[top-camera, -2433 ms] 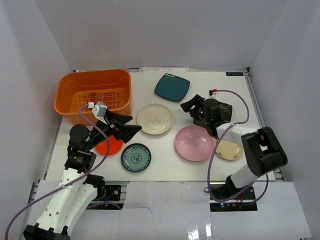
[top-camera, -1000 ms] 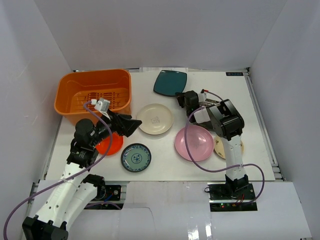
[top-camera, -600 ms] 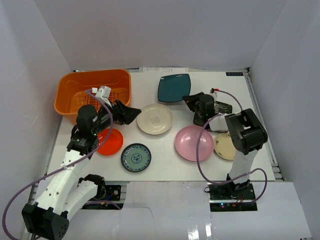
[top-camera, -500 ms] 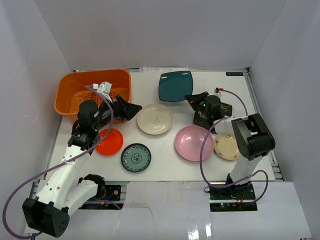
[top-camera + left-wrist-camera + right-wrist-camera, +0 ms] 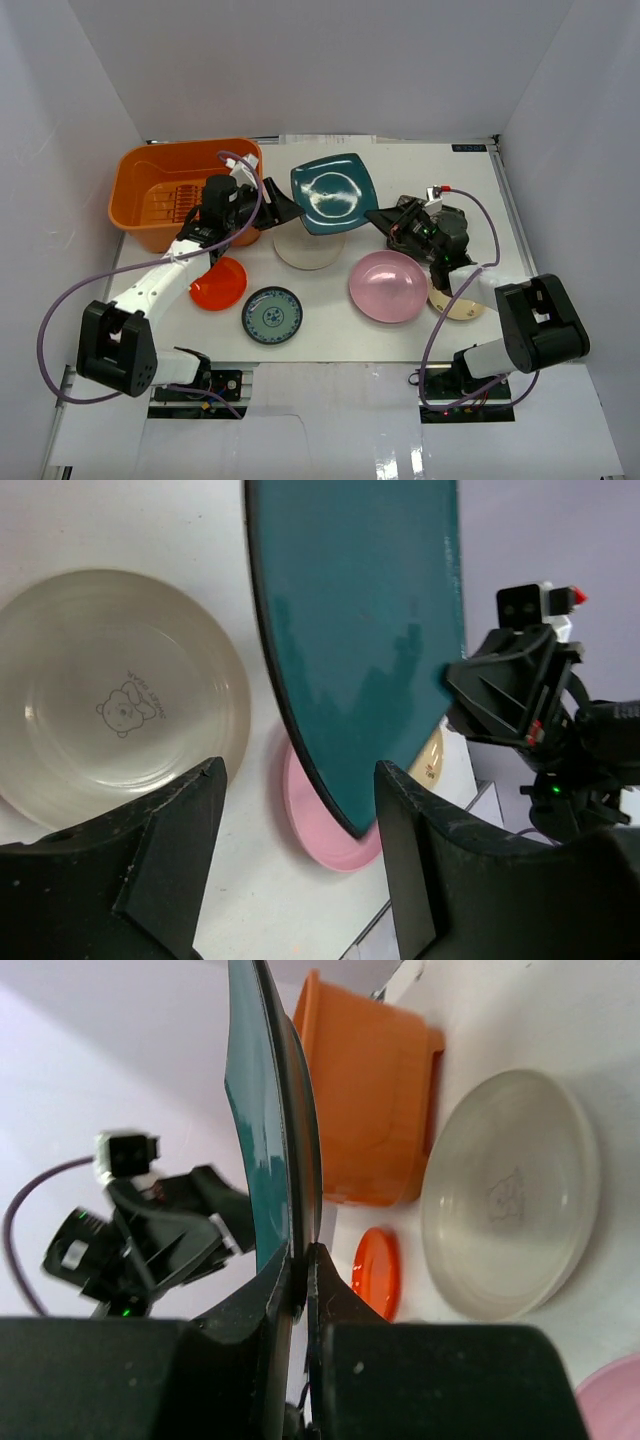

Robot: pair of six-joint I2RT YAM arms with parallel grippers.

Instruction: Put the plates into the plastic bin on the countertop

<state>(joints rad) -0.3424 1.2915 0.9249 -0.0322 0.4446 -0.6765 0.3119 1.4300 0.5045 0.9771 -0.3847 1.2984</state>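
Note:
The dark teal square plate (image 5: 335, 193) hangs tilted in the air above the cream plate (image 5: 308, 252). My right gripper (image 5: 383, 217) is shut on its right edge; in the right wrist view the plate (image 5: 265, 1140) stands edge-on between the closed fingers (image 5: 300, 1260). My left gripper (image 5: 284, 207) is open at the plate's left side. In the left wrist view a corner of the plate (image 5: 360, 650) reaches in between the spread jaws (image 5: 300, 772), with gaps on both sides. The orange plastic bin (image 5: 185, 185) stands at the back left, holding no plates.
On the countertop lie the pink plate (image 5: 388, 286), the beige plate (image 5: 458, 300) partly under the right arm, the orange-red plate (image 5: 218, 283) and the blue-green patterned plate (image 5: 271, 314). White walls enclose the table. The left arm stretches along the bin's front wall.
The right gripper has lifted the teal plate off the table and carried it left over the cream plate. The left arm swung right to meet it, its jaws narrowing slightly.

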